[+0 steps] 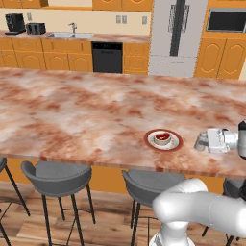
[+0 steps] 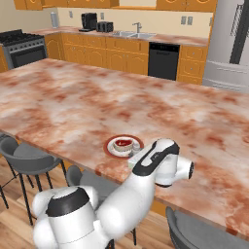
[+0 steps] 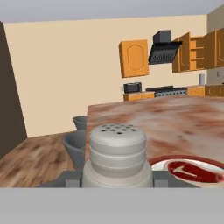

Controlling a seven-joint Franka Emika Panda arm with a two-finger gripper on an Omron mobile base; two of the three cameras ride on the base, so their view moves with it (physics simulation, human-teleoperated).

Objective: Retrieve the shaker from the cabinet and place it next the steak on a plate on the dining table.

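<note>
The gripper (image 1: pixel 202 140) held the shaker (image 3: pixel 117 153), apparently clamped between its fingers, just beside the plate (image 3: pixel 162 161) with steak (image 3: pixel 195 171); best lowered gently upright onto the dining table (image 1: pixel 86 110).

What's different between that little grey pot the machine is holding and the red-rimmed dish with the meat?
The shaker is a grey upright cylinder with a holed cap; the plate is flat and round, white with a red-brown rim. The shaker sits between the gripper's fingers; the plate lies free on the dining table. The plate carries the steak; the shaker carries nothing. Both are at the table's near edge, side by side.
</note>
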